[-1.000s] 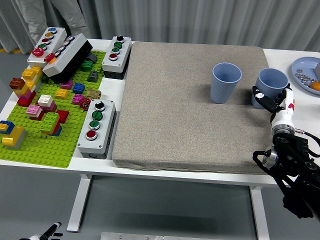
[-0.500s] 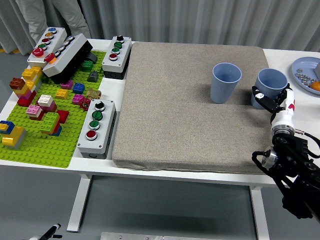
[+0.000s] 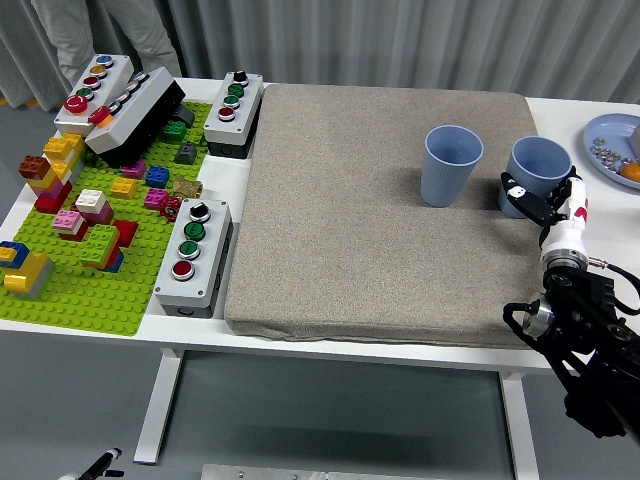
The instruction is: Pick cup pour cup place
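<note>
Cup [image 3: 540, 170] shifted left (robot hand [image 3: 540, 200] gripping)

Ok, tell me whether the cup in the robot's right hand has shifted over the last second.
Yes, slightly. The right-hand cup has shifted a little left, toward the standing cup on the mat, held by the right hand.

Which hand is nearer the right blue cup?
Right. The right hand is at the right blue cup, fingers around its near side. The left hand is just in view at the bottom left.
</note>
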`<action>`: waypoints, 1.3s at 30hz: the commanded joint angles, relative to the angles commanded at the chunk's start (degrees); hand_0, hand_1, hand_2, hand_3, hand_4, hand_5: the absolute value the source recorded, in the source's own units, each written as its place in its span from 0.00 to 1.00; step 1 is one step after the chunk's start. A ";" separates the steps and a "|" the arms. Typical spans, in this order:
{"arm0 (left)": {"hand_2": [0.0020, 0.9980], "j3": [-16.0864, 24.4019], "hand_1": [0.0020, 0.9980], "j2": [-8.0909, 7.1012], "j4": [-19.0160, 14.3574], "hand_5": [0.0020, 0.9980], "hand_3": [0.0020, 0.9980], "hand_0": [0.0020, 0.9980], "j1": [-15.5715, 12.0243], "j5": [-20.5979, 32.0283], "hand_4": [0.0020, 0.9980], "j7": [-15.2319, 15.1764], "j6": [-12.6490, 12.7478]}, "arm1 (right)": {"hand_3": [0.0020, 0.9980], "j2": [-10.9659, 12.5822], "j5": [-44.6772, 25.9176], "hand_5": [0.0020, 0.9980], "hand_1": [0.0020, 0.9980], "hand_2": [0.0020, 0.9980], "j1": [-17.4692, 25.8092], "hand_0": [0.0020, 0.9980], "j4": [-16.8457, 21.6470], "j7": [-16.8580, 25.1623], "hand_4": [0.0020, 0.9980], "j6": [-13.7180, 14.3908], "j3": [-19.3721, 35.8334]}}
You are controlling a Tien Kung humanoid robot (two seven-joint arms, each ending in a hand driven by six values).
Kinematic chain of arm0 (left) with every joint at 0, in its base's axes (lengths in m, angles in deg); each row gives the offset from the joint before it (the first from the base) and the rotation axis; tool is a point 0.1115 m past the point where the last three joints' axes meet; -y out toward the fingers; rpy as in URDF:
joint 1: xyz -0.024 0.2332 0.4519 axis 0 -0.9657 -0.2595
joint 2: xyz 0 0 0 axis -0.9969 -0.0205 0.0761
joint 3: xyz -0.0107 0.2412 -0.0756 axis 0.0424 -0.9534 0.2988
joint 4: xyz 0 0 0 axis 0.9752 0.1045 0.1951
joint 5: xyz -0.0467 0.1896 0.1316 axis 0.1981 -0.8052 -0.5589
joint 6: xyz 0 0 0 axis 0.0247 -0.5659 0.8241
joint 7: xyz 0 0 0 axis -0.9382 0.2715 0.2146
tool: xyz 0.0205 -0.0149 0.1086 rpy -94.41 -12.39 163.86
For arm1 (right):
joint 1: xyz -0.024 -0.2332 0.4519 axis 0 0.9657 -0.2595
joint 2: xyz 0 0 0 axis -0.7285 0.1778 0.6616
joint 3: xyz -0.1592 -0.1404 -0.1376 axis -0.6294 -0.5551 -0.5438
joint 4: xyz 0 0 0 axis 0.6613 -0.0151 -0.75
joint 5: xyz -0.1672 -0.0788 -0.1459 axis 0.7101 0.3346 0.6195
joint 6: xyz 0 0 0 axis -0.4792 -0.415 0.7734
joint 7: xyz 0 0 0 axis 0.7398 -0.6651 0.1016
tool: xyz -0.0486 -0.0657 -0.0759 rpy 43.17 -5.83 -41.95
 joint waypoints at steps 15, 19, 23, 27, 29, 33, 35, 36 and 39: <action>0.88 0.70 0.80 -0.19 0.00 0.99 0.79 0.84 0.04 -0.35 0.64 0.07 0.07 | 0.64 3.49 8.21 0.00 0.65 0.56 -2.86 0.76 2.63 -3.13 0.63 3.10 -3.95; 0.88 0.74 0.80 -0.19 0.00 0.99 0.79 0.84 -0.06 -0.32 0.64 0.07 0.07 | 0.64 3.51 12.78 0.00 0.65 0.57 -2.99 0.77 3.41 -4.34 0.63 3.18 -4.32; 0.88 0.77 0.80 -0.15 0.00 0.98 0.79 0.84 -0.03 -0.33 0.64 0.09 0.09 | 0.64 3.41 18.92 0.00 0.65 0.57 -3.34 0.77 3.35 -5.96 0.64 3.18 -4.74; 0.88 0.81 0.80 -0.17 0.00 0.98 0.79 0.84 0.00 -0.37 0.64 0.11 0.07 | 0.64 3.48 27.23 0.00 0.65 0.57 -3.68 0.77 2.99 -8.29 0.64 3.18 -4.89; 0.88 0.81 0.80 -0.17 0.00 0.98 0.79 0.84 -0.01 -0.34 0.64 0.11 0.08 | 0.64 3.48 29.68 0.00 0.65 0.57 -3.82 0.77 2.91 -8.74 0.64 3.18 -4.81; 0.88 0.79 0.80 -0.18 0.00 0.98 0.79 0.84 -0.06 -0.27 0.64 0.13 0.09 | 0.64 3.47 30.45 0.00 0.65 0.57 -4.01 0.77 2.88 -8.92 0.64 3.18 -4.67; 0.88 0.77 0.80 -0.19 0.00 0.98 0.79 0.84 -0.15 -0.26 0.64 0.13 0.08 | 0.64 3.48 30.40 0.00 0.65 0.57 -4.01 0.77 2.84 -8.99 0.64 3.18 -4.59; 0.88 0.77 0.80 -0.20 0.00 0.98 0.79 0.84 -0.20 -0.25 0.64 0.13 0.08 | 0.64 3.47 30.42 0.00 0.65 0.57 -3.98 0.77 2.81 -9.08 0.64 3.18 -4.55; 0.88 0.81 0.80 -0.19 0.00 0.98 0.79 0.84 -0.28 -0.25 0.64 0.15 0.09 | 0.64 3.40 30.10 0.00 0.65 0.57 -3.91 0.77 2.68 -8.96 0.64 3.18 -4.33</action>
